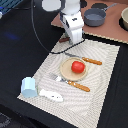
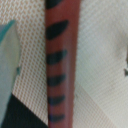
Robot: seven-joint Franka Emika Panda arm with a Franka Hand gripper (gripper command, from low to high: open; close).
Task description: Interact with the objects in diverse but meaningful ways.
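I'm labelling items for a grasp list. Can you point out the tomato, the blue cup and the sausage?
tomato (image 1: 77, 66), exterior view, middle of its red top, on the plate.
blue cup (image 1: 28, 87), exterior view, its side wall.
sausage (image 2: 60, 60), wrist view, middle of its striped length.

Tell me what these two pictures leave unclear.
- Gripper: in the exterior view the arm's white body hides its fingers, so open or shut is unknown.
- Sausage: the wrist view shows it blurred, ends cut off by the edges.
- Pot: its contents are too small to see.
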